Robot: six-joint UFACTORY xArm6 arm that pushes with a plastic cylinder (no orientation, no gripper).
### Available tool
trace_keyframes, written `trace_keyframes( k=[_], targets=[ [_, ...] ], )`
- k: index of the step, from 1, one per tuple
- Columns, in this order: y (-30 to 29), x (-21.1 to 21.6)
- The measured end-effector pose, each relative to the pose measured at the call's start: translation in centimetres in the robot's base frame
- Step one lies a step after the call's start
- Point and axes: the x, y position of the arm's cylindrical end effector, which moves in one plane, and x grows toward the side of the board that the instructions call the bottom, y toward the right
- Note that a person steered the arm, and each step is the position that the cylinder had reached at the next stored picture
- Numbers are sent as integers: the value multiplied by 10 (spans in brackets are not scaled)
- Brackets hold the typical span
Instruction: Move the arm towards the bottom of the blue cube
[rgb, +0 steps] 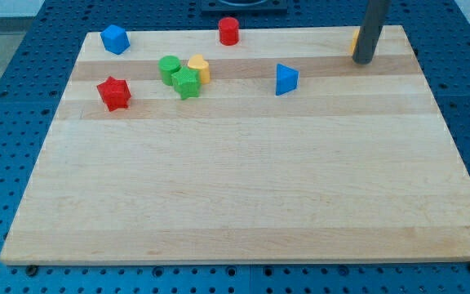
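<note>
- Eight blocks are counted on one board (243, 196).
- Two blue blocks are seen: a cube (115, 39) and a triangle (285, 79).
- Two red blocks are seen: a cylinder (229, 31) and a star (114, 93).
- Two green blocks are seen: a round one (168, 68) and a star-like one (188, 83).
- One yellow block (200, 69) is counted.
- One orange block (354, 42) is counted, partly hidden, so its shape cannot be told.
- One rod is seen, with one tip (363, 60).
</note>
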Motion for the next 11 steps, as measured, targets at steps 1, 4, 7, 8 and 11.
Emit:
trace_keyframes(
  k=[1, 4, 7, 8, 11],
  targets=[
    [1, -24],
    [-20, 3],
    [-169, -4],
    [-209, -7],
    [-350, -20]
  ],
)
